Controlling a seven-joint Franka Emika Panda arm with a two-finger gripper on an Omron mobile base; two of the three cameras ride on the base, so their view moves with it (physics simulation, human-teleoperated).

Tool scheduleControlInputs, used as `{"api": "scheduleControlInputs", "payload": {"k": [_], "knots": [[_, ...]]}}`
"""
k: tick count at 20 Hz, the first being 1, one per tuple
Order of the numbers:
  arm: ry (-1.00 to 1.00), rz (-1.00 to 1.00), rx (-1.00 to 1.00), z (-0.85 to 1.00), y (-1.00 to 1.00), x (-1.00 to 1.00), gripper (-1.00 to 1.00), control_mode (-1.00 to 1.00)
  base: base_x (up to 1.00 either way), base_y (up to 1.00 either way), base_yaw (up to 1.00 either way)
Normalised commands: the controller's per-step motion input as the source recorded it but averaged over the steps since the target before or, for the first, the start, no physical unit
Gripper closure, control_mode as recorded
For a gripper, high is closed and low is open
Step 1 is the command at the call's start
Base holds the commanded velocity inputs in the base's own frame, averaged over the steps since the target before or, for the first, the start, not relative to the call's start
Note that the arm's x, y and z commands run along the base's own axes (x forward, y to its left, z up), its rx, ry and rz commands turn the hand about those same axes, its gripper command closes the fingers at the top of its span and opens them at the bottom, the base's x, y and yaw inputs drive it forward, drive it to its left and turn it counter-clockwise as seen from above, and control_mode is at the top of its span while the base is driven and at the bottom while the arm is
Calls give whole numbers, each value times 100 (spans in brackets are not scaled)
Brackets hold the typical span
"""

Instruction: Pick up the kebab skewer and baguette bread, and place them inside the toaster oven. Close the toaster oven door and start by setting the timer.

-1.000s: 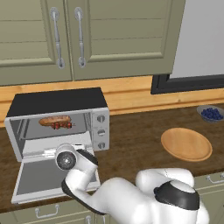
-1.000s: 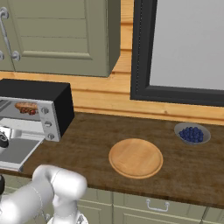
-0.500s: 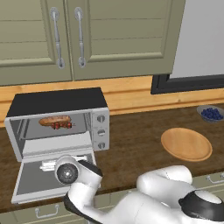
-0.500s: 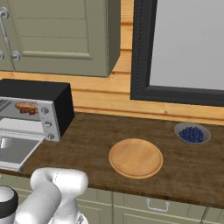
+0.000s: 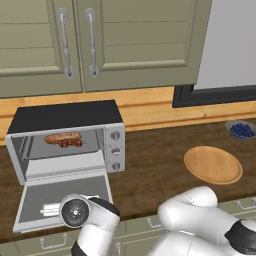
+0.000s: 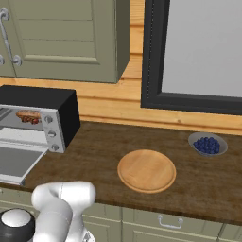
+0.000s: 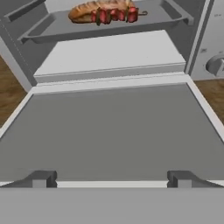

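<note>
Left base view puts the toaster oven (image 5: 67,145) at left of frame, its toaster oven door (image 5: 62,202) dropped flat toward the lower left. Baguette bread (image 5: 62,137) and kebab skewer (image 5: 71,144) lie touching inside, upper left. Pincer fingers stand apart, holding nothing. Risk, as judged: fingers could slip past the handle edge on lifting, leaving the door down. Hand view shows the open fingers over the door's edge; right base view alone the knobs (image 6: 50,133) side-on.
</note>
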Motion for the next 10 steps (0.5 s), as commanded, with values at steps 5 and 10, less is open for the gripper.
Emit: {"api": "scheduleControlInputs", "payload": {"k": [5,10], "knots": [[3,0,0,-34,2,-49,-100,-100,0,0,0],[2,0,0,-30,1,-39,-100,-100,0,0,0]]}}
